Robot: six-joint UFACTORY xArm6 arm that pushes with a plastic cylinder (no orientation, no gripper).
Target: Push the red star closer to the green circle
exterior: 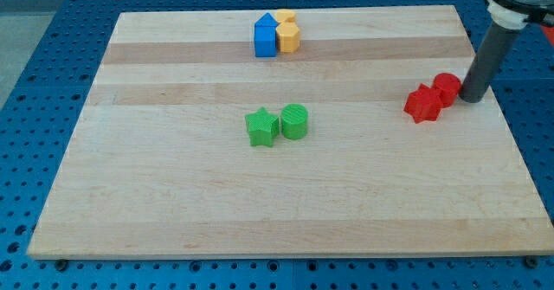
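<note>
Two red blocks sat just to the view's left of my tip (472, 99): a red cylinder (447, 88) touching it, then the red star (423, 103). No jaws on this rod. Well further left on the worktop (173, 195) lay the green circle (294, 121), beside a green star (261, 127).

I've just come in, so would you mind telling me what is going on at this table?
I am a single arm pushing blocks around a wooden board with a dark rod. My tip sits at the view's right, just right of a red round block, which touches the red star on its left. The green circle stands near the board's middle beside a green star, well to the view's left of the red pair. Blue and yellow blocks cluster at the top.
</note>
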